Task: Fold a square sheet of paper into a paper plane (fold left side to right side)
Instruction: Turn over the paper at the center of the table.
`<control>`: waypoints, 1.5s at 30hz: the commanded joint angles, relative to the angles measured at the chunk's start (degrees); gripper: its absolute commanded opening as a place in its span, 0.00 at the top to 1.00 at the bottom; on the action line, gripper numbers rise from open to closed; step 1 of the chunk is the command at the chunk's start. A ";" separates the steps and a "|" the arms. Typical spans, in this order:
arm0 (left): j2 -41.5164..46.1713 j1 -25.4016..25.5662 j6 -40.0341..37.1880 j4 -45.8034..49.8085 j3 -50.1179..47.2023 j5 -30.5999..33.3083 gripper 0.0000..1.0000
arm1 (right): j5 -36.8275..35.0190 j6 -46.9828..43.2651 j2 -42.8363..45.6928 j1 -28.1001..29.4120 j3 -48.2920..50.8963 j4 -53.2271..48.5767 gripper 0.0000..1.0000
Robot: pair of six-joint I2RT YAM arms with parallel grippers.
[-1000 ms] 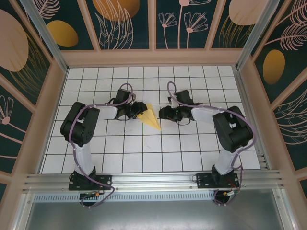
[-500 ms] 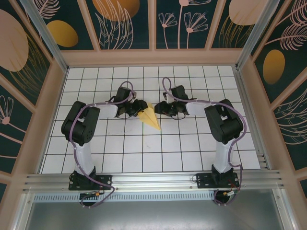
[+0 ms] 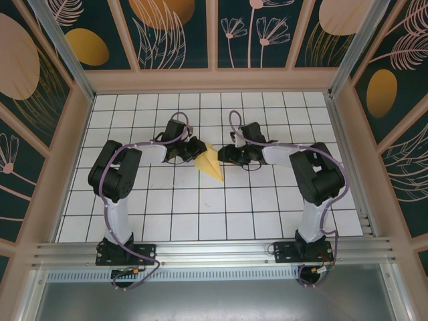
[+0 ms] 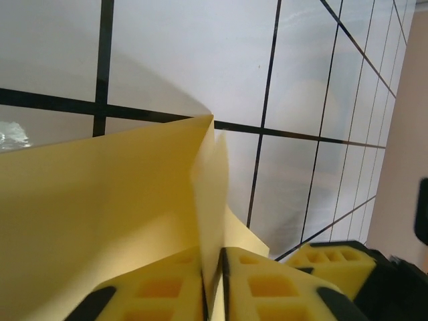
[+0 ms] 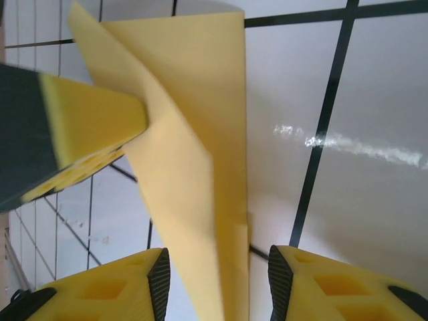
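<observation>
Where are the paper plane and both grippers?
paper plane (image 3: 210, 164): top external view, middle of body.
left gripper (image 4: 212, 287): left wrist view, between shut fingertips.
right gripper (image 5: 217, 284): right wrist view, between open fingertips.

My table (image 3: 200, 221) is a white top ruled by black lines into square tiles. On three sides stand dark teal wall panels (image 3: 167, 27) painted with pale flowers and orange ovals, set in light wooden framing (image 3: 210, 80). A silver aluminium rail (image 3: 214, 251) runs along the near edge, and a grey metal sheet (image 3: 214, 297) lies just nearer than it.
</observation>
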State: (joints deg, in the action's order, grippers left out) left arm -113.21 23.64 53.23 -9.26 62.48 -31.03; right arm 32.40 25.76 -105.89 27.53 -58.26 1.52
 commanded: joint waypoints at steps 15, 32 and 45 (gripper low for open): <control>11.32 0.27 1.22 -2.38 10.30 -7.09 0.96 | 19.45 9.39 29.94 -13.45 19.55 14.56 0.01; 17.23 0.27 8.84 -13.58 8.48 -17.37 0.94 | 29.72 25.17 21.24 -7.11 17.10 38.25 0.15; 15.87 0.27 11.63 -16.85 4.51 -19.78 0.95 | 30.09 27.39 19.64 -6.73 14.40 40.18 0.57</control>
State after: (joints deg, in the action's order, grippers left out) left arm -97.54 23.64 63.72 -23.05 67.79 -49.28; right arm 61.19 53.34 -86.41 20.73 -42.70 39.20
